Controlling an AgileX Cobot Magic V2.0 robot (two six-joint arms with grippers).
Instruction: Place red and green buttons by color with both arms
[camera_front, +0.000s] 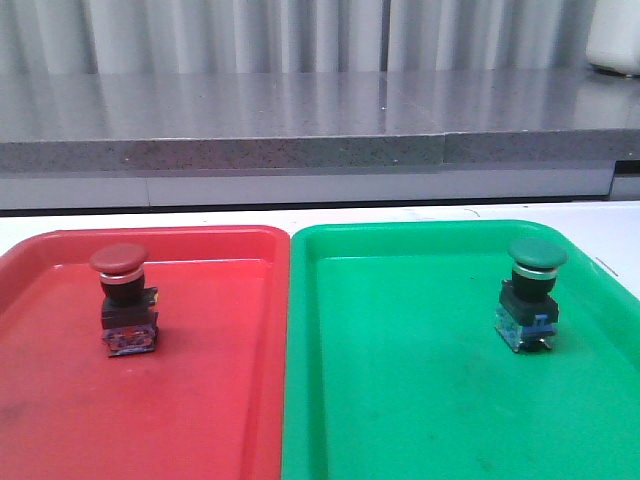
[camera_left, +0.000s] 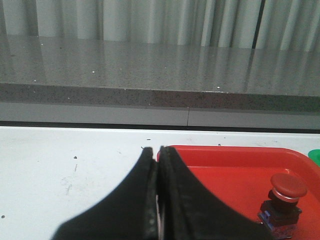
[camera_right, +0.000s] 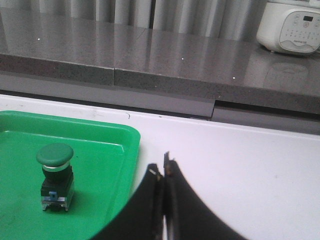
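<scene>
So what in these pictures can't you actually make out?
- Front view: neither arm shows, and the near ends of the red tray and green tray are cut off by the frame's lower edge.
- Left wrist view: the red button loses its base at the lower edge.
- Any lettering on the red button or green button is too small to read.
- Right wrist view: the white appliance is cut off by the frame's corner.

Plastic trays, stone-look ledge

Red tray (camera_front: 210, 400) and green tray (camera_front: 420, 400) look like smooth, scuffed plastic; the fingers (camera_left: 172, 200) are matt black, and the grey ledge (camera_front: 300, 120) is speckled and glossy.
</scene>
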